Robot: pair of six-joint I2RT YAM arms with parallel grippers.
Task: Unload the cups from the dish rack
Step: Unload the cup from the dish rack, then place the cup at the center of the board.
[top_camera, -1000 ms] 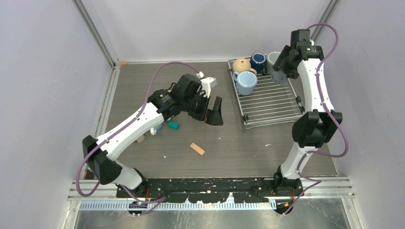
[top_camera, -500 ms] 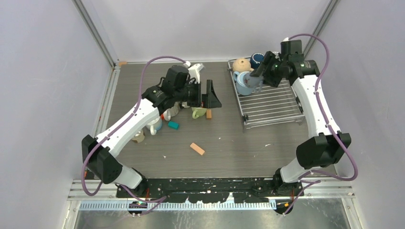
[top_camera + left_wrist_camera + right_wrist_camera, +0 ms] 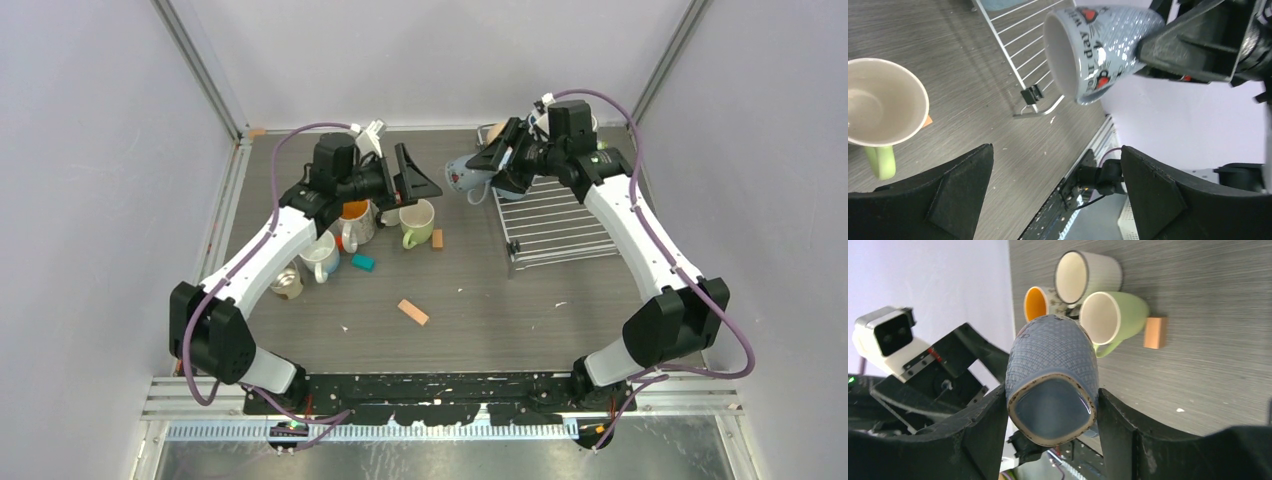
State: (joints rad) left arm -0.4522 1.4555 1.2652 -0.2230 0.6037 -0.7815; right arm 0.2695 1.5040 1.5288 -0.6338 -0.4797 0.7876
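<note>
One light-blue, red-hearted mug (image 3: 1053,370) sits clamped sideways in right jaws; left jaws gape empty.

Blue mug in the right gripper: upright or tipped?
Tipped on its side. The blue mug is clamped in the right gripper; its base faces the right wrist view, and its open mouth shows in the left wrist view.

The blue-grey mug (image 3: 1098,45) has a fine crosshatch, red hearts, black lettering and a white inside. The green mug (image 3: 418,222) is lime, cream within. Just beside it is an orange block (image 3: 437,238); on its other side, a white mug (image 3: 352,212) lined orange. The table (image 3: 500,310) is dark grey wood grain.
</note>
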